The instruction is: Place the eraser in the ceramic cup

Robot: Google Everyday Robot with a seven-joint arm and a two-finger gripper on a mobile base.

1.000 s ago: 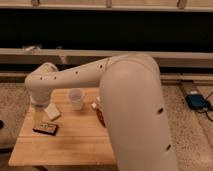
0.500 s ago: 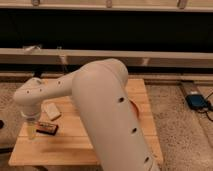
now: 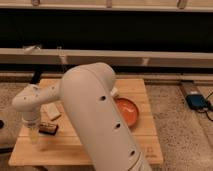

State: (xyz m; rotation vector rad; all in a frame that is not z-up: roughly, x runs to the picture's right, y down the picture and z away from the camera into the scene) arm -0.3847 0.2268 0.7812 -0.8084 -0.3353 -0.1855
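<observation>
The eraser is a small dark flat block lying on the left part of the wooden table. My gripper points down at the table's left edge, just left of the eraser and close to it. Nothing shows in its grasp. My thick white arm crosses the middle of the view and covers the table's centre. The ceramic cup is hidden behind the arm.
A pale cream block lies just behind the eraser. An orange bowl with a small white piece just behind it sits right of the arm. A blue device lies on the floor at right. A dark wall with rails runs behind.
My arm has swung left and nearer the camera, and it now hides the white cup. The gripper has moved from above the blocks to the table's left edge beside the eraser.
</observation>
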